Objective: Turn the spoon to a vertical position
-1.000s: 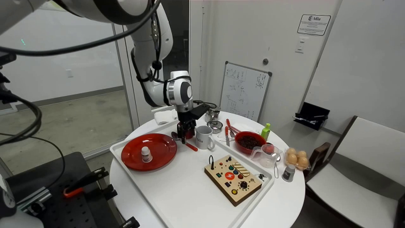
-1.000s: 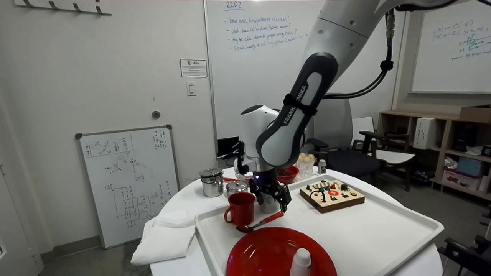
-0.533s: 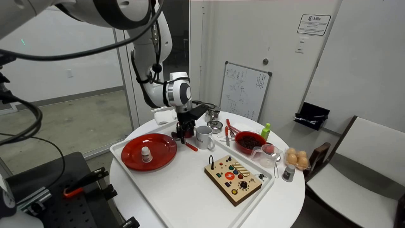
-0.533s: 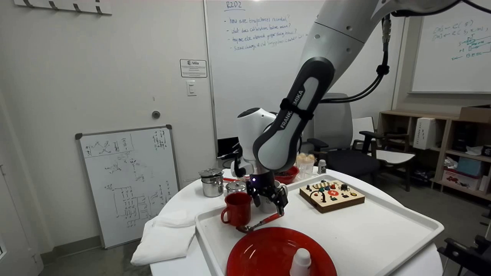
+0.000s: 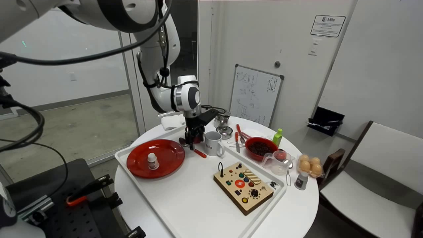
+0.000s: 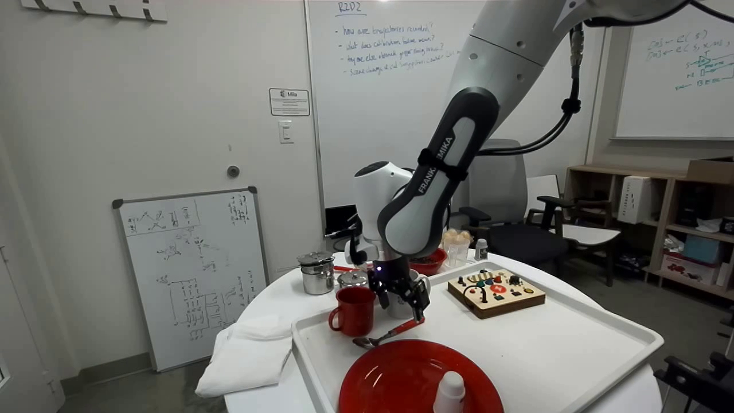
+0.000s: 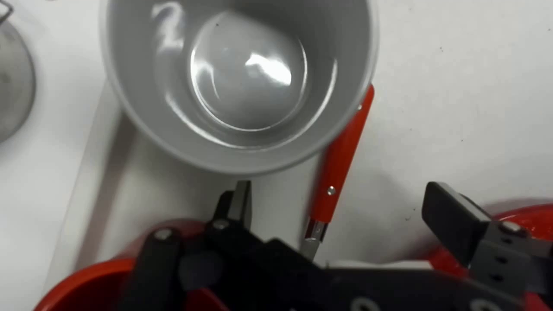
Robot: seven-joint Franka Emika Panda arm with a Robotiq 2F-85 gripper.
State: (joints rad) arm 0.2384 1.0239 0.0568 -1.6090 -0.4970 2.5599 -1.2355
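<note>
In an exterior view I see a red bowl (image 5: 255, 157) of dark bits (image 5: 260, 148), three o'clock from the grey mug (image 5: 213, 145); tray (image 5: 195, 193) floor spreads toward six. In an exterior view I count two mugs; the spoon (image 6: 398, 330) lies on the tray, the red mug (image 6: 354, 312) at its ten o'clock. In the wrist view my gripper (image 7: 339, 203) gapes wide, holding nothing, the spoon's handle (image 7: 339, 170) between its fingers (image 7: 451, 220).

bowl of the spoon (image 7: 340, 160) hidden behind the gripper (image 7: 340, 190) in the wrist view
</note>
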